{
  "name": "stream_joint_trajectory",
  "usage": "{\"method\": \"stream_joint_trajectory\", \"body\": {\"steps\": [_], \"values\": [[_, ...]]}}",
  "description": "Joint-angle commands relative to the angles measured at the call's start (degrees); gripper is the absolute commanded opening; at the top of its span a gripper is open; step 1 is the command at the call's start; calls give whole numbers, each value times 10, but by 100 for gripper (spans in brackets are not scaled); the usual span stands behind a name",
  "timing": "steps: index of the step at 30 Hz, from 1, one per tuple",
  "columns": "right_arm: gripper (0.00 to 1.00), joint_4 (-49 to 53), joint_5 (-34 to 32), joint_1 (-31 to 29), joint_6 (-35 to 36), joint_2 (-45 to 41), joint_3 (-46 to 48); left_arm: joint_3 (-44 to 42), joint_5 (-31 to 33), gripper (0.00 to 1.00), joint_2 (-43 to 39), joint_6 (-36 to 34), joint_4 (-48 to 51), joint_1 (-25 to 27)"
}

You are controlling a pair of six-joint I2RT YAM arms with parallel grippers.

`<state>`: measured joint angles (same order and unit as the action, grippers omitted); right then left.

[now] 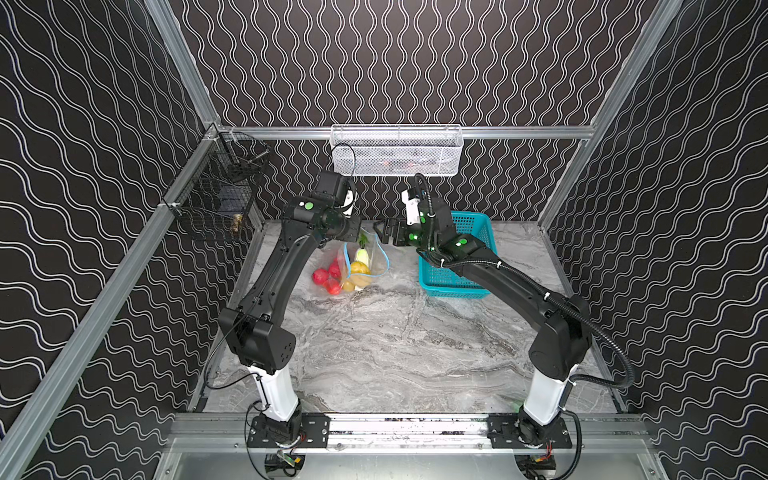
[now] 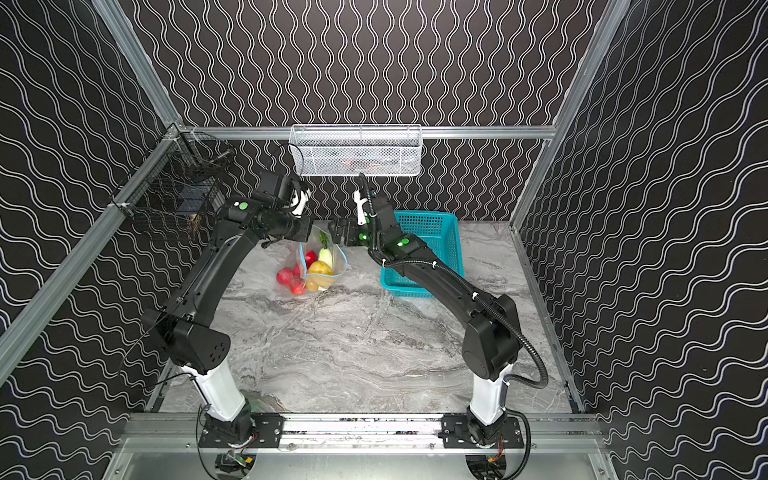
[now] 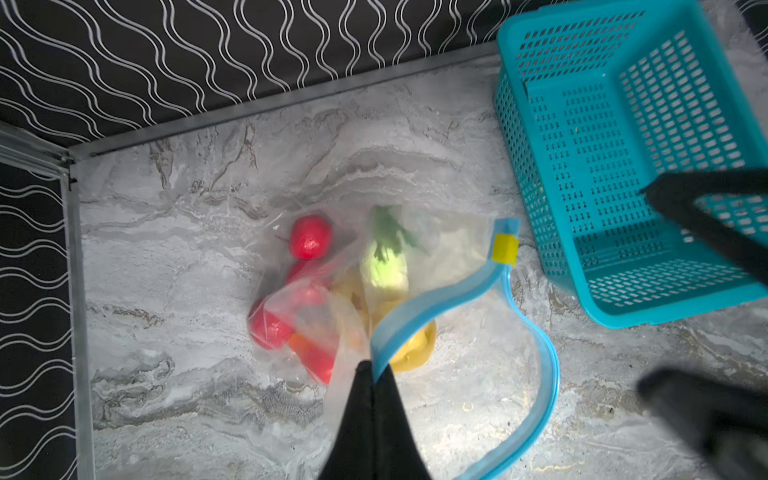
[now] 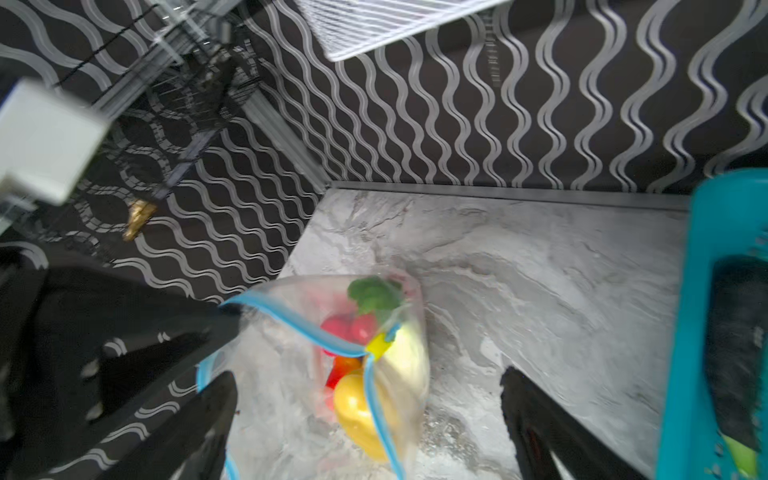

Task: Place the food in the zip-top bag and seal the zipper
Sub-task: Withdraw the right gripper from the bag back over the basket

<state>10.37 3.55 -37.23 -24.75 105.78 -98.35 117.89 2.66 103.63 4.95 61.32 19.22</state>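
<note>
Set on tabletop: bag, mouth gaping, zipper unsealed, slider at one end. Inside bag: tomatoes, radish, bell pepper. Above bag's left rim, left gripper pinched shut on the zipper. Just right of bag's mouth, right gripper spread wide, holding nothing. Farther right of bag, apart from it, teal basket.

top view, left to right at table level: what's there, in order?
Side-wall black wire basket → red tomatoes → yellow bell pepper, both inside the clear zip-top bag → teal basket. The radish overlaps the bell pepper, so it is left out.
</note>
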Motion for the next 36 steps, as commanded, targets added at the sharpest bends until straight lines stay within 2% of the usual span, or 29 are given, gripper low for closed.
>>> {"method": "stream_joint_trajectory", "body": {"steps": [1,7,13,15,19,23,24,29,36], "values": [[99,11,-15,12,-21,-7,4,-13,-11,0,-12,-13,-15,0],[99,34,-12,39,-24,1,-2,-31,-48,0,-30,-30,-18,0],[99,55,-12,64,-18,14,-9,-46,-53,0,-43,-38,-23,0],[99,71,-3,78,-5,24,-22,-55,-77,0,-48,-44,-25,0],[99,128,-27,102,20,57,-62,-71,-110,0,-55,-44,-32,0],[99,151,-18,119,26,79,-78,-88,-70,0,-53,-44,-42,0],[99,152,-12,138,25,83,-79,-90,-64,0,-51,-45,-42,0],[99,164,16,160,22,111,-97,-85,-44,0,-35,-49,-37,0],[99,230,-15,190,30,168,-169,-83,-27,0,-19,-51,-36,0]]}}
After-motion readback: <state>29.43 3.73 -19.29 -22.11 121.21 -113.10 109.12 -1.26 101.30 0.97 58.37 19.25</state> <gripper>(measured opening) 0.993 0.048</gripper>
